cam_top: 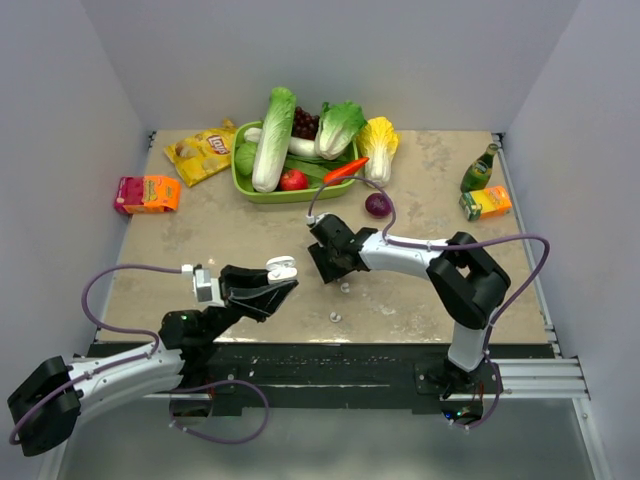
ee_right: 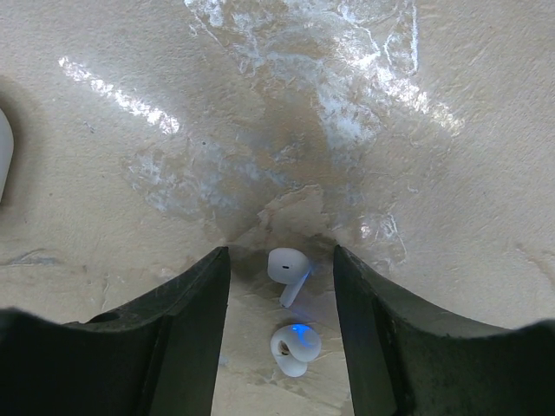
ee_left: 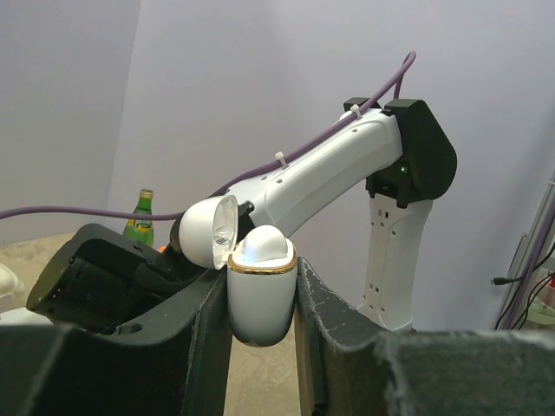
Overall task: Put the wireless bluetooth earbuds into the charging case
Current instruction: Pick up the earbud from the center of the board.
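**Top external view.** My left claw [cam_top: 275, 285] holds the charging case [cam_top: 282, 267] above the tabletop [cam_top: 200, 240]. My right claw [cam_top: 325, 265] hangs low, with the case at its 9 o'clock. The earbuds [cam_top: 345, 287] show as two white specks at about its 6 o'clock. The left arm is plainly the nearer one.

**Left wrist view.** The left claw [ee_left: 262, 277] is clamped narrow on the case [ee_left: 260, 303]. The case stands upright, white with a gilt rim, and its lid [ee_left: 212, 232] is swung open toward 10 o'clock.

**Right wrist view.** The right claw [ee_right: 279, 256] stands half wide, straddling both earbuds without touching them. One earbud [ee_right: 289, 267] lies between the fingertips with its stem toward 6 o'clock. The other earbud [ee_right: 295, 347] lies at 6 o'clock of the first and shows a blue glow. Both are glossy white. I judge the first earbud's long axis runs along the gap, so closing would catch it across its width.
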